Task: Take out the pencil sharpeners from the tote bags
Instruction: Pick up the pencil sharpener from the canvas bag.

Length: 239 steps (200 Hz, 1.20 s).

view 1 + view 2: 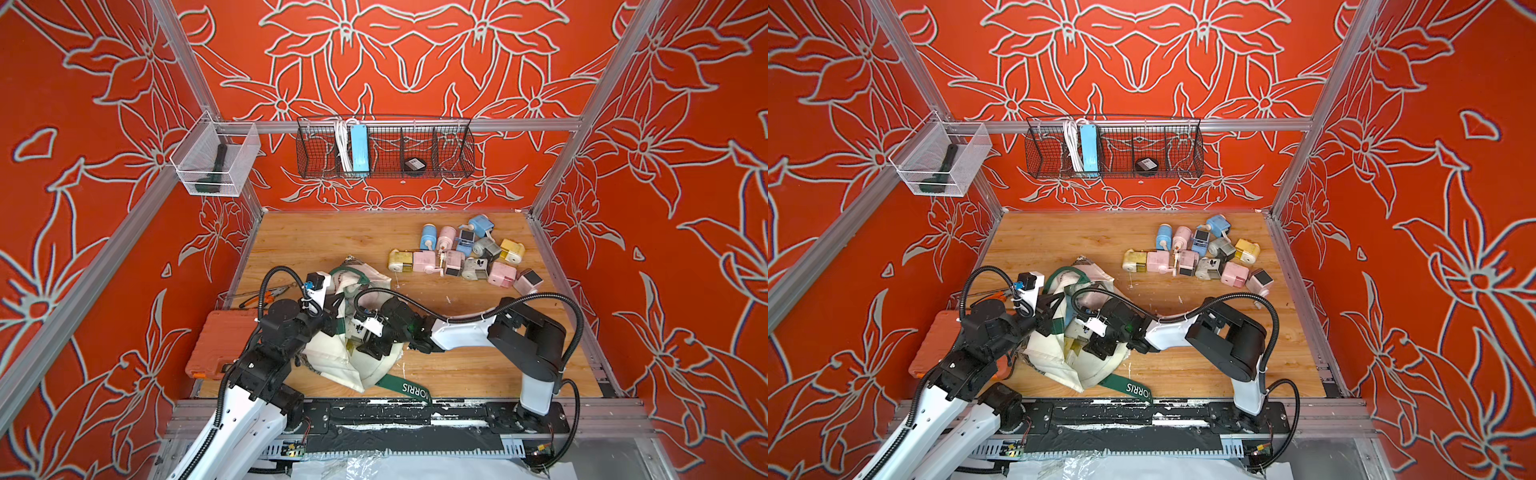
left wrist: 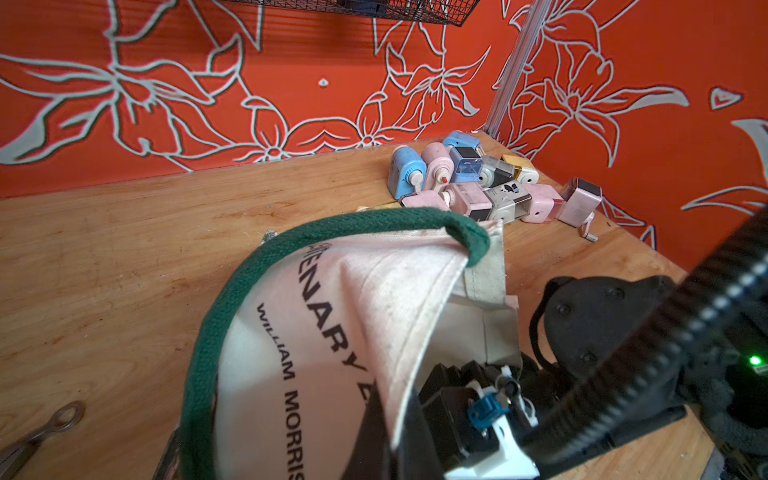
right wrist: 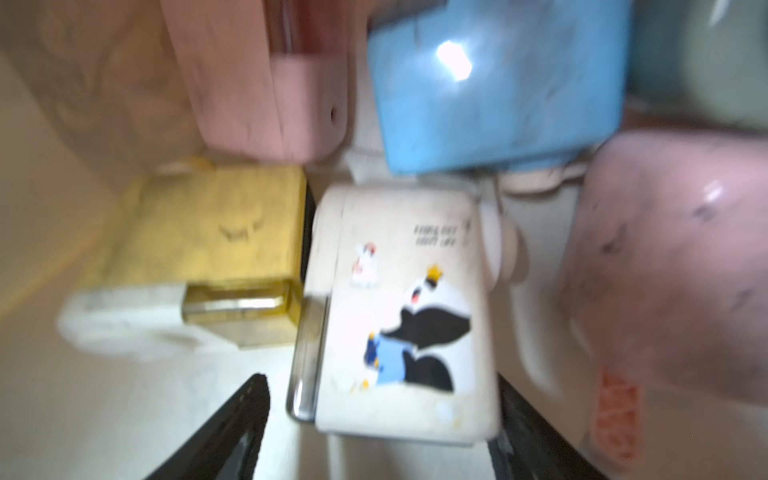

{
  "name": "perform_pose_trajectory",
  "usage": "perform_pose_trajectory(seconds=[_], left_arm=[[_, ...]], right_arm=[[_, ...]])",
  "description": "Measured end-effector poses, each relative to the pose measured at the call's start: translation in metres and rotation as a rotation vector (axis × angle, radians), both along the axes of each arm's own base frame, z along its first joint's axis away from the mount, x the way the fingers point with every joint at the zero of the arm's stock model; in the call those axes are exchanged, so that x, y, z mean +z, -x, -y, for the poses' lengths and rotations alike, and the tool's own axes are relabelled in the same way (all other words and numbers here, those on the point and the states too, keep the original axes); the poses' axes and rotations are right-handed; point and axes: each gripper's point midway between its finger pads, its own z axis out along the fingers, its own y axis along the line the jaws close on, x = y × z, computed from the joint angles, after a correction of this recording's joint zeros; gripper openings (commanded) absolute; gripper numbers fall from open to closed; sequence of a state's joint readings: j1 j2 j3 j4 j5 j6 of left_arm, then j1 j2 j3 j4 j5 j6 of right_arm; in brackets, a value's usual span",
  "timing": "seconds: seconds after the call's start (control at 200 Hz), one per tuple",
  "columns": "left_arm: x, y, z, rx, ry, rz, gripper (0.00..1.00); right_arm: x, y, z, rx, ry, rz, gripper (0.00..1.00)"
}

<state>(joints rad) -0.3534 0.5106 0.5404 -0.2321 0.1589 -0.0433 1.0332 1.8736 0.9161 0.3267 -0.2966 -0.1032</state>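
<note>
1. Right gripper (image 3: pixel 380 388) reaches inside the tote bag (image 1: pixel 332 359), jaws apart on either side of a white sharpener (image 3: pixel 399 311).
2. Left gripper (image 1: pixel 334 309) is clamped on the bag's rim, holding it up.
3. More pencil sharpeners (image 3: pixel 478 91) crowd the white one in the bag; a pile of sharpeners (image 1: pixel 461 255) lies on the table (image 1: pixel 324 237), far right.

both arms (image 1: pixel 457 332) are white and black with ribbed black cables (image 1: pixel 540 296).

white sharpener (image 3: pixel 399 307) between the right claw's (image 3: pixel 380 390) spread fingers (image 3: pixel 232 428), yellow sharpener (image 3: pixel 216 232) beside one, pink sharpener (image 3: pixel 673 270) beside the other, blue sharpener (image 3: pixel 490 95) blocking ahead
</note>
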Motion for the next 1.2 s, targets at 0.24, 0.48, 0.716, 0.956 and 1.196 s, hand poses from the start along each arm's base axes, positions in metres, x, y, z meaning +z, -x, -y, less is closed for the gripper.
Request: perform_pose_trajectory(seconds=[0.24,0.48,0.716,0.956,1.196], left_arm=[[0.0,0.0,0.0,0.0,0.0,0.0,0.0],[0.0,0.0,0.0,0.0,0.0,0.0,0.0],[0.0,0.0,0.0,0.0,0.001,-0.001,0.0],[0.0,0.0,0.0,0.0,0.002,0.0,0.0],[0.0,0.0,0.0,0.002,0.002,0.001,0.0]], right_arm=[[-0.004,-0.006,-0.003,-0.007,-0.002,0.036,0.78],[-0.011,-0.019,-0.021,-0.019,-0.021,0.05,0.75],[-0.007,-0.022,-0.021,-0.061,-0.06,0.044,0.53],[0.017,-0.01,0.002,-0.086,-0.083,0.033,0.47],[0.083,0.002,0.027,-0.112,-0.172,0.068,0.44]])
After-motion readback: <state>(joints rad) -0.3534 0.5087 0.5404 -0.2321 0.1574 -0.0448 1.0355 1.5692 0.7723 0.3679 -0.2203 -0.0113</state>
